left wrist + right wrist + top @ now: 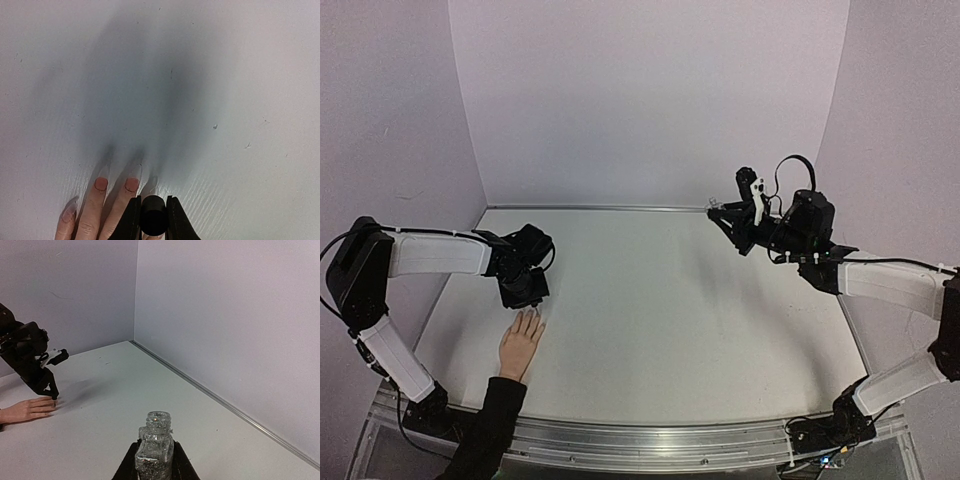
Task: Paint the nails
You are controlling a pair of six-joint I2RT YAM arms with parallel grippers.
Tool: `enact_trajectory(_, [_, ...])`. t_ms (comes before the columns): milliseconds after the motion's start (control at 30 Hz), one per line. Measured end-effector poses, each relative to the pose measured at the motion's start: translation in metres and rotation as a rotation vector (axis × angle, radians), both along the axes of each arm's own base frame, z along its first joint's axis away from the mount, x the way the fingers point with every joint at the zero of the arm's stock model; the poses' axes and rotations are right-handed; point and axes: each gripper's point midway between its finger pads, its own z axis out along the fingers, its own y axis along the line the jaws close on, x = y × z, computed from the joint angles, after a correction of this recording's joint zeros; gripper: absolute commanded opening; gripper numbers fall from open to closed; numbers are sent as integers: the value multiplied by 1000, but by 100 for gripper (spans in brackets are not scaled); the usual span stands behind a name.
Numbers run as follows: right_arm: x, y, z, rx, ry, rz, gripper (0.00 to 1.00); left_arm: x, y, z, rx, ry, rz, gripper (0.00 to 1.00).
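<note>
Left pincer (153,227), shut tight on a black brush cap (152,214), hangs at the person's (520,343) nails (101,183), near the table's (680,300) left edge. Broad table surface separates the arms. Right pincer (154,466), clamped on an open glitter bottle (156,440), sits raised near the far right edge.

Pink nails (101,183), black cap (152,216), glittery bottle (155,452)

A white desk (670,300) fills a plain booth, closed in by pale lilac panels: the far wall (650,100), the left wall (380,110) and the right wall (900,120). A thin metal strip (600,208) lines the desk's far edge, and an aluminium rail (650,440) runs along its near edge. Soft, even light leaves a blurred grey shadow (150,100) on the surface.
</note>
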Motion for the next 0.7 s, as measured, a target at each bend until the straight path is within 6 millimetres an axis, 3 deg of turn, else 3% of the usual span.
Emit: enact_trajectory(700, [0,1,-1,0,4,4,0,0,1,-6,17,13,-6,0])
